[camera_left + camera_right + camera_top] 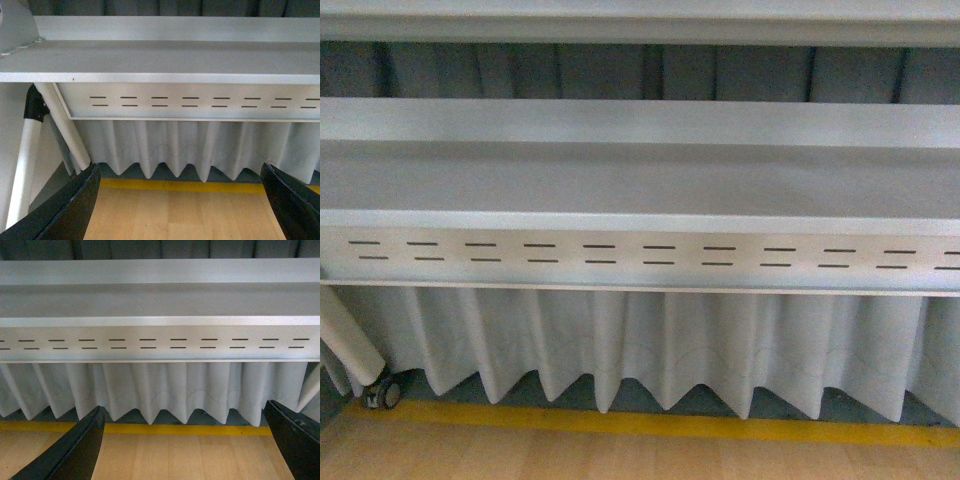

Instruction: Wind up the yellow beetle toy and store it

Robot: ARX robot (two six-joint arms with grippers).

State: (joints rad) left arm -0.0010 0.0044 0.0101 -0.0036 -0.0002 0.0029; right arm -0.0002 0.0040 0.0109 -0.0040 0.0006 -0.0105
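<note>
Grey shelf [640, 180] ahead; I see no yellow beetle toy. On left gripper [179, 172] and right gripper [184, 407], jaws wide apart, empty. Nothing done, I judge; winding, storing remain.

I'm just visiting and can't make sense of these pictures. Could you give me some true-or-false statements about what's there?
1. A pleated white curtain hangs below the metal shelf. True.
2. A yellow toy car sits on that shelf. False: no toy shows in any view.
3. A yellow stripe runs along the floor. True.
4. Both arms' jaws are clamped on something. False: the left gripper and right gripper have their jaws apart, holding nothing.
</note>
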